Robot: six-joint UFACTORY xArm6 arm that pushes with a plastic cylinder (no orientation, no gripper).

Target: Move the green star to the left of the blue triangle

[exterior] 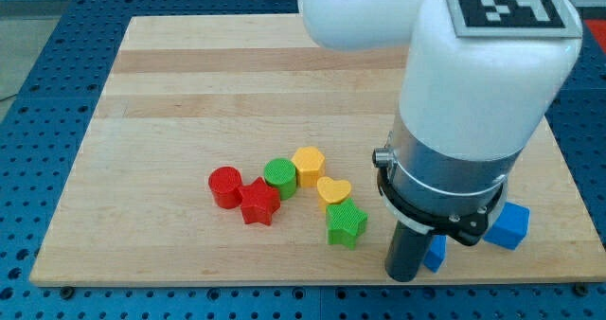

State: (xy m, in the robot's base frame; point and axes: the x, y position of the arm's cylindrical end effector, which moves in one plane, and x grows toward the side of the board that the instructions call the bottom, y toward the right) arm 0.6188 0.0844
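My tip sits near the view's bottom edge, nothing gripped since it's only a rod. The blue triangle is half hidden just right of it, and the green star lies a bit left. Star looks light, rigid, probably slidey; I'd push a flat side, not a point.

Block count on the board: eight pieces visible.

Red: two, a cylinder and a star. Green: two, a cylinder and a star. Yellow: two, a hexagon-like block and a heart. Blue: two, a cube and a part-hidden piece, shape unclear.
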